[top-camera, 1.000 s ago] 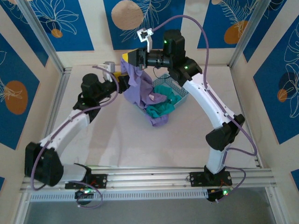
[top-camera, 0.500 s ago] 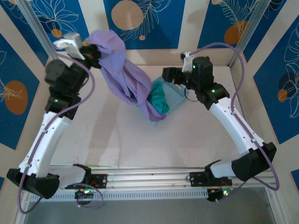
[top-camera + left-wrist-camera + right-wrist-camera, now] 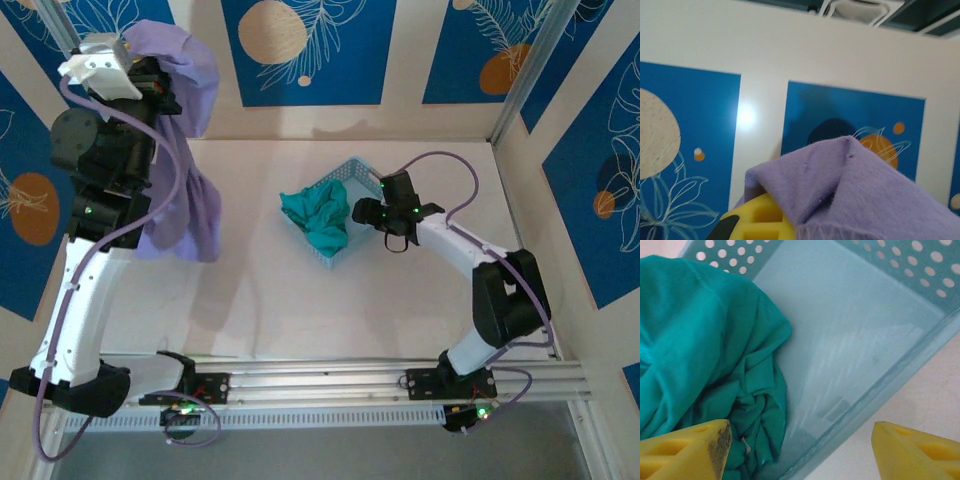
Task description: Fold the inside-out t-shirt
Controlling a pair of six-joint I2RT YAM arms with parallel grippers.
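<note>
At the upper left of the top view the left tool point(image 3: 160, 72) is closed tight on the inside-out t-shirt point(image 3: 185, 190), which hangs bunched, while the right tool point(image 3: 362, 212) gapes empty over the centre basket point(image 3: 345, 178), so spreading and folding apparently all remain.

No readable text, label or number shows anywhere.

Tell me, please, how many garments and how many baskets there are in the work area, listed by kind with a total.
Garments: 2 (purple t-shirt, green garment)
Baskets: 1 (blue basket)
Total: 3
</note>
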